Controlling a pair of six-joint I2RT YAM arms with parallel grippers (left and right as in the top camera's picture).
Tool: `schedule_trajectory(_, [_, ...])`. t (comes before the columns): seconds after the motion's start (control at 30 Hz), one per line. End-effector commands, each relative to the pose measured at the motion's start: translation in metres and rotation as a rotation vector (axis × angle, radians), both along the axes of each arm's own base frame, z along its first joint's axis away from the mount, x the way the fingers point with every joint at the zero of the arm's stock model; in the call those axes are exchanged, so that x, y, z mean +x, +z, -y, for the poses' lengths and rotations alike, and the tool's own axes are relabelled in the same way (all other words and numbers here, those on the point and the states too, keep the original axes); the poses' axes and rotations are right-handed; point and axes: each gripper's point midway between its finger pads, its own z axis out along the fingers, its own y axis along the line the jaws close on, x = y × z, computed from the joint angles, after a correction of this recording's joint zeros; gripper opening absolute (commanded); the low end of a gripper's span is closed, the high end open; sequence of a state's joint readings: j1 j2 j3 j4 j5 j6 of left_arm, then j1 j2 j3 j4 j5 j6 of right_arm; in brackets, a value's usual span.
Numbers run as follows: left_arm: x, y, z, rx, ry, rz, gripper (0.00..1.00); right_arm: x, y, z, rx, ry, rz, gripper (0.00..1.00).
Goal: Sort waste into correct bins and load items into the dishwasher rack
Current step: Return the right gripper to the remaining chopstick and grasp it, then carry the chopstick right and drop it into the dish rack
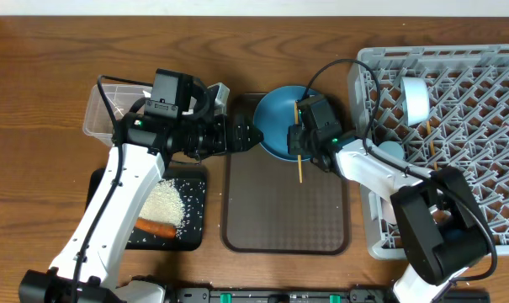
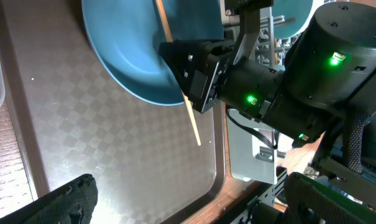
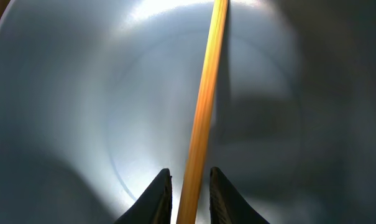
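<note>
**Overhead.**
- Brown tray point(image 1: 279, 210): centre of the table.
- Blue plate point(image 1: 275, 118): on the tray's far end.
- Chopstick point(image 1: 300, 168): lies across the plate's right part, its near end over the bare tray.
- Right gripper point(image 1: 299, 139): over the chopstick at the plate's near-right rim.
- Left gripper point(image 1: 247, 135): just left of the plate, pointing at it.
- Clear tub point(image 1: 107, 109): far left.
- Black tray point(image 1: 195, 210): near left, holding rice point(image 1: 163, 202) and a carrot point(image 1: 156, 227).
- Grey rack point(image 1: 473, 143): right, with a white cup point(image 1: 416, 99) in its far part.

**Left wrist.**
- Left jaws stand wide, one padded finger point(image 2: 69, 199) at the lower left.
- They hold nothing.

**Right wrist.**
- Right jaws are narrow, with fingers point(image 3: 158, 196) on either side of the chopstick.
- The plate fills most of the view on each side of the stick.
</note>
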State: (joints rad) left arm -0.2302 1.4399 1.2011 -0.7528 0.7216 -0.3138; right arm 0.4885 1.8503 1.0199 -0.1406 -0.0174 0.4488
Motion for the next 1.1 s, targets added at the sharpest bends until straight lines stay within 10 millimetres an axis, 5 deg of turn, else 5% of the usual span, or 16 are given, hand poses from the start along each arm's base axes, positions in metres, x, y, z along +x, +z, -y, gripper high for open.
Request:
schedule_trajectory(0.0, [0.001, 0.004, -0.002, 0.006, 0.000, 0.022, 0.98, 0.003, 0.000, 0.001, -0.017, -0.015, 0.013, 0.19])
schedule_trajectory(0.1, [0.001, 0.004, -0.002, 0.006, 0.000, 0.022, 0.98, 0.005, 0.001, 0.005, -0.039, -0.032, 0.026, 0.12])
schedule_trajectory(0.6, [0.001, 0.004, -0.002, 0.006, 0.000, 0.022, 0.98, 0.014, 0.007, 0.003, -0.026, -0.041, 0.070, 0.17])
schedule_trajectory(0.87, [0.001, 0.004, -0.002, 0.006, 0.000, 0.022, 0.98, 0.014, 0.007, 0.003, -0.026, -0.041, 0.070, 0.01])
schedule_trajectory(1.07, [0.001, 0.004, -0.002, 0.006, 0.000, 0.022, 0.98, 0.016, 0.019, 0.002, -0.076, 0.052, 0.124, 0.01])
